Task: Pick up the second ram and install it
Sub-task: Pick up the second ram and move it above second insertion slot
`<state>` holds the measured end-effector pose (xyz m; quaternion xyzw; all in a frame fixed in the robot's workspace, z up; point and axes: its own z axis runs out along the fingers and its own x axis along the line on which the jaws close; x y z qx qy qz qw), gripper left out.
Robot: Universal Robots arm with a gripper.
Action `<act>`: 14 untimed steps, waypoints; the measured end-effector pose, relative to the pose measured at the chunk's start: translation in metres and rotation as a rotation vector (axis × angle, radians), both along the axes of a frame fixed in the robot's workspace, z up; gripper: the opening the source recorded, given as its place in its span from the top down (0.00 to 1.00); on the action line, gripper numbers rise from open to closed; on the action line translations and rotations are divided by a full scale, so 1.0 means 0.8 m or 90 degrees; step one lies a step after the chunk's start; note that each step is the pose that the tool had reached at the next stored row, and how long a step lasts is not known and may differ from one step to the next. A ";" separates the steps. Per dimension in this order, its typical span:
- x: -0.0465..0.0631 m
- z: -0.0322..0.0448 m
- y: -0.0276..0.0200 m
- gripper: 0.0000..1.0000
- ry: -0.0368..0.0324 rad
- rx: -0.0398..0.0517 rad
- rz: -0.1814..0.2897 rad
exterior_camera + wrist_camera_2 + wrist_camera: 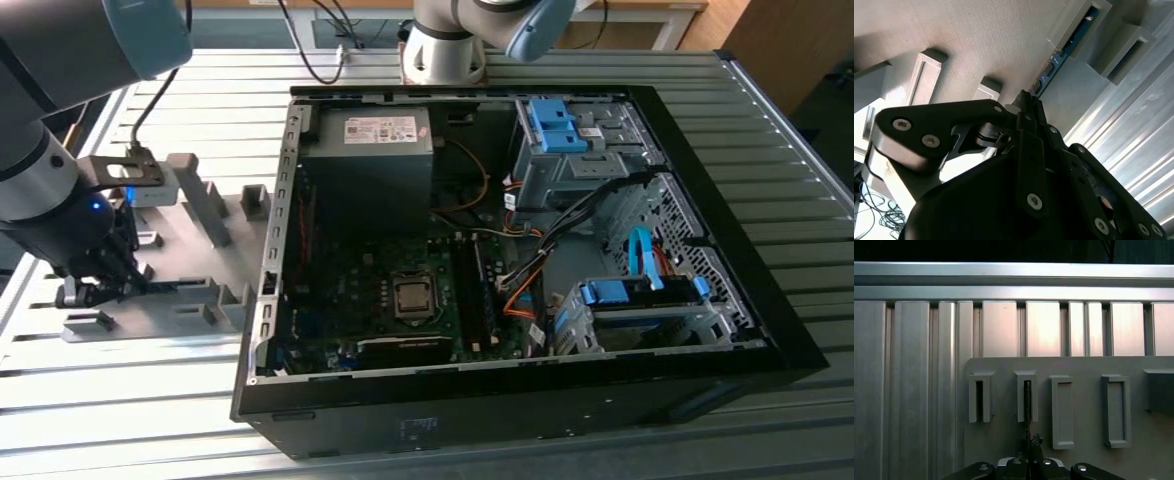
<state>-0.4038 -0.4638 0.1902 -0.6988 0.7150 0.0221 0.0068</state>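
Second ram (1065, 50) is sitting on edge in a narrow slot of the grey fixture plate (979, 35), and our end effector (1026, 100) is right on it. In the second wrist view the black fingertips look pressed together onto the near end of that blue stick. In the first wrist view we see the same thing edge-on: the second ram (1027, 405) is just a thin dark line running from the slot down into the end effector (1029, 442). Next to that slot on the fixture plate (1144, 455) there's another narrow slot (979, 399) on one side and wider pockets (1062, 412) on the other.

In the exterior view the end effector (96, 290) is down at the fixture plate (200, 300), which lies on the ribbed aluminium desk (134, 420). The open black PC case (534, 400) is on the desk just to the exterior view's right of the fixture plate, motherboard (374, 290) facing up.
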 end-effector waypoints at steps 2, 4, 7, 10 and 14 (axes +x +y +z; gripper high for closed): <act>0.000 0.0000 0.0000 0.86 0.0000 0.0000 0.000; 0.000 0.0000 0.0000 0.86 0.0000 -0.0001 0.000; 0.000 0.0000 0.0000 0.86 0.0000 -0.0001 0.000; 0.000 0.0000 0.0000 0.86 0.0000 -0.0001 0.000; 0.000 0.0044 0.0000 0.86 -0.0001 -0.0001 0.000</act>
